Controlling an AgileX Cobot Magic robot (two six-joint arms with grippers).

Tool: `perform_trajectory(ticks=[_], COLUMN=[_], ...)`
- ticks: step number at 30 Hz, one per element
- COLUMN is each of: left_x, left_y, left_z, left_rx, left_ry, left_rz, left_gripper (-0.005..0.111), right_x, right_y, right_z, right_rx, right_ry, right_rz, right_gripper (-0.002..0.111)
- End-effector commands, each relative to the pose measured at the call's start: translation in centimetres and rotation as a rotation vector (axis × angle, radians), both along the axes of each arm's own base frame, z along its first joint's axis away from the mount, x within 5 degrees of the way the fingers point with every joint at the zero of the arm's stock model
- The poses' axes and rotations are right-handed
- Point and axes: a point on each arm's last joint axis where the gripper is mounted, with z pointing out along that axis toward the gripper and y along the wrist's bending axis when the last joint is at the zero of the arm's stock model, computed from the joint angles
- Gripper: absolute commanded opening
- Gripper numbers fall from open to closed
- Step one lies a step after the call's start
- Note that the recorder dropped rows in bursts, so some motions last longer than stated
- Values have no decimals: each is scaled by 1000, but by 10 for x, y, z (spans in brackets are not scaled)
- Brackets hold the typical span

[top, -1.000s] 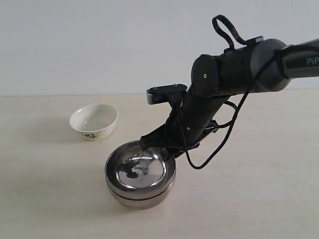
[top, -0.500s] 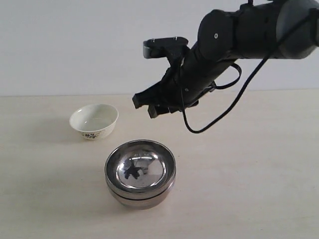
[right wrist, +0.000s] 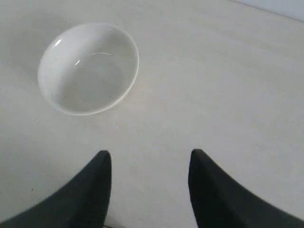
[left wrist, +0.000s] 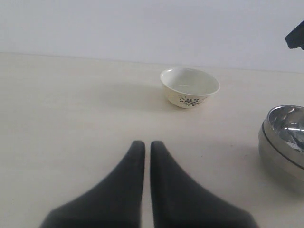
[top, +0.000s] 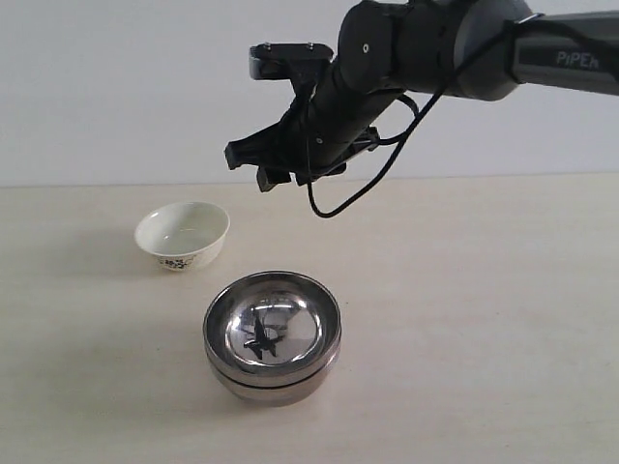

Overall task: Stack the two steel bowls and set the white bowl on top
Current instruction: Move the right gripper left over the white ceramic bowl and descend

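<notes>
The steel bowls (top: 272, 333) sit nested on the worktop (top: 484, 290), so only the white bowl (top: 182, 234) is left to place. It stands near the steel bowls, apart from them, on the left arm's side. The right end effector (top: 250, 166) hangs high above the steel bowls, jaws partly open and empty. The left end effector (left wrist: 143, 148) is closed on nothing. A rim pinch on glazed ceramic may slip or tip. An off-centre descent could shove the white bowl into the steel bowls, and a high release might leave it tilted.
</notes>
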Motion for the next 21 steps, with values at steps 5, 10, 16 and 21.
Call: perform_trajectory(ticks=[5, 10, 16, 21], left_x=[0, 0, 0, 0], left_y=[0, 0, 0, 0], left_z=[-1, -1, -1, -1], left_rx=[1, 1, 1, 1], left_ry=[-2, -2, -2, -2], left_rz=[3, 3, 3, 3], left_gripper=[4, 4, 4, 4], right_x=[2, -4, -8, -8], right_y=[5, 4, 3, 5], right_z=[-6, -9, -5, -2], right_rx=[15, 10, 26, 53], right_ry=[57, 145, 173, 175], right_rz=[-4, -20, -28, -34], right_gripper=[44, 44, 44, 44])
